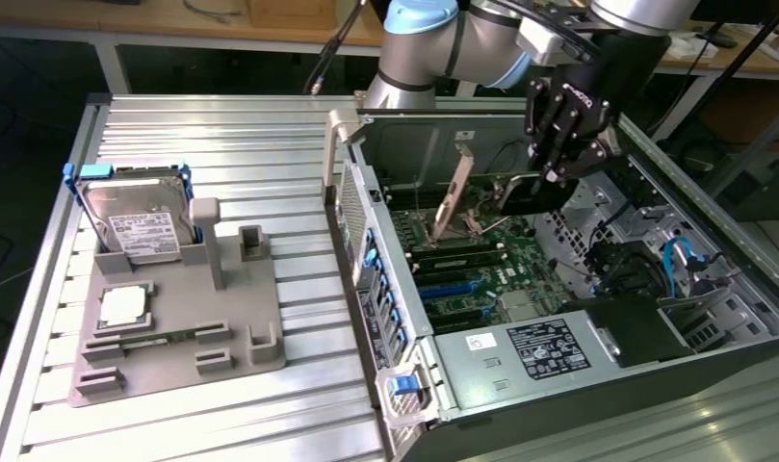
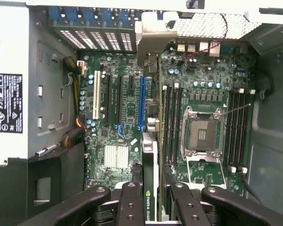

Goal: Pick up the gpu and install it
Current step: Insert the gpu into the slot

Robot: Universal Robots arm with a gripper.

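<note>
Right up against the wrist camera, the gripper (image 2: 153, 209) is seen clamped on the gpu (image 2: 149, 162), with fingers (image 2: 132, 205) pressed to both faces and the card held edge-on. In the exterior view the gripper (image 1: 558, 159) is hung inside the open case (image 1: 408, 140), over the motherboard (image 2: 125, 117). The card is lined up roughly with the long blue slot (image 2: 141, 99), but it's judged not seated yet. Its silver bracket (image 2: 153, 42) is parked near the rear slot openings.

Stuff that could go sideways, imo:

- If the card edge is brought down a bit off the slot line, the contacts could get jammed on the slot wall or on the small parts beside it.
- The bracket could be snagged on the rear panel lip, and the card would be tipped in the grip.
- The memory sticks (image 2: 172, 122) are set just beside the path, so a latch could be clipped.
- If it's pushed hard while tilted, the board could be flexed.
</note>
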